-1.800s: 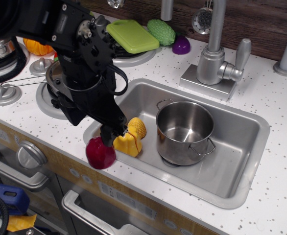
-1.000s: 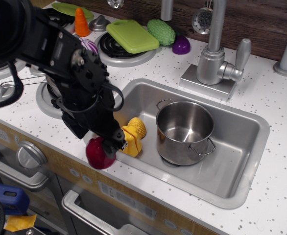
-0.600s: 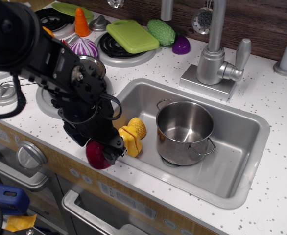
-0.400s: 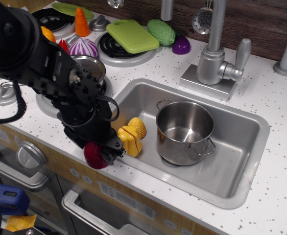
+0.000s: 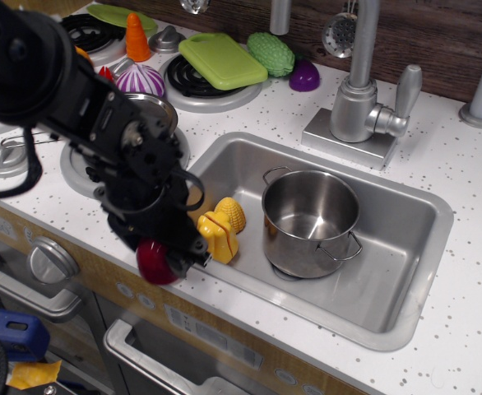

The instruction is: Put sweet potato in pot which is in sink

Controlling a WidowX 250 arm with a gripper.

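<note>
The dark red sweet potato (image 5: 154,262) is at the front edge of the white counter, just left of the sink (image 5: 405,247). My gripper (image 5: 172,253) is pressed down over it with the black fingers closed around its right side; the fingertips are partly hidden. The shiny steel pot (image 5: 311,220) stands upright and empty in the middle of the sink, to the right of the gripper. The black arm covers the counter and burner to the left of the sink.
A yellow lumpy toy (image 5: 219,230) lies in the sink's left end, right beside the gripper. The faucet (image 5: 360,99) stands behind the sink. A purple-striped onion (image 5: 140,81), orange carrot (image 5: 136,37), green cutting board (image 5: 222,59) and green vegetable (image 5: 271,53) are on the stove behind.
The arm has lowered and swung left onto the sweet potato, uncovering the stove items. The sweet potato has shifted slightly left with the gripper.
</note>
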